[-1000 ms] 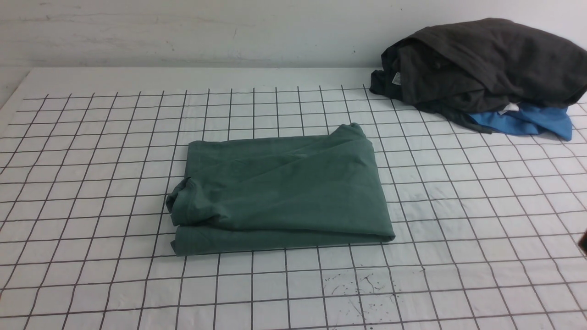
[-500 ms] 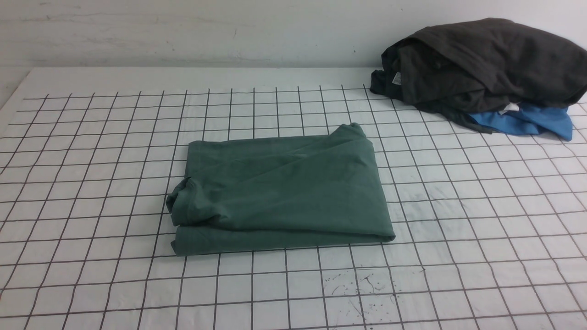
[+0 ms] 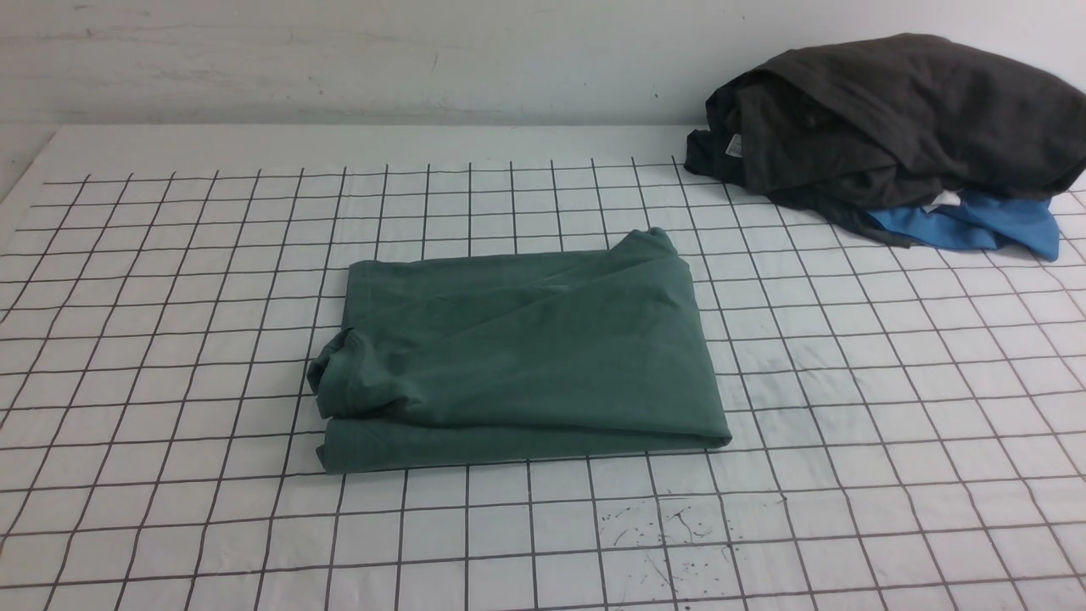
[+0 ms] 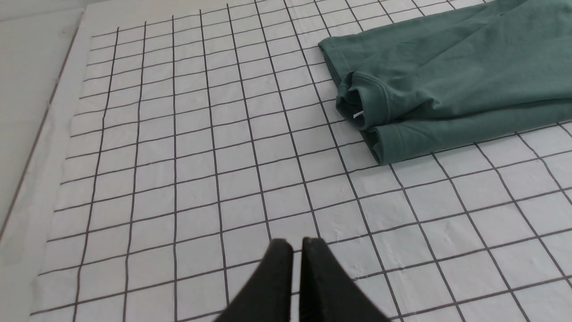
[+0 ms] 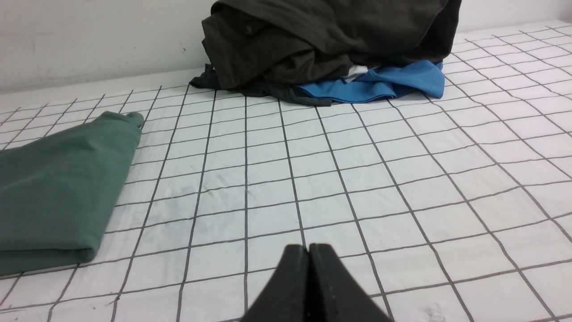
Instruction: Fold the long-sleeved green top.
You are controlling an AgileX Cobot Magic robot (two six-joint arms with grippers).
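The big dark-green cotton long-sleeved top [image 3: 517,352] lies folded into a flat, tidy block in the middle of the white worktop with the black grid lines [image 3: 848,407]. Its long side runs from left to right across the front view. The ribbed neck with the little white label [image 4: 359,115] sits at the block's left end.

The left pincer [image 4: 297,250] is closed and holds nothing. It hangs over bare worktop, apart from the top. In its wrist view the top lies toward 1 o'clock, with the neck end closest.

The right pincer [image 5: 309,255] is closed too, and empty. In its wrist view the top's right end [image 5: 58,197] lies toward 10 o'clock.

Neither arm shows in the front view, so I cannot tell which one is nearer.

The heap of charcoal-grey cloth [image 3: 891,119] lies on a bright blue cloth [image 3: 976,222] at about 2 o'clock on the worktop, well apart from the top.

The folding looks finished, or very nearly.
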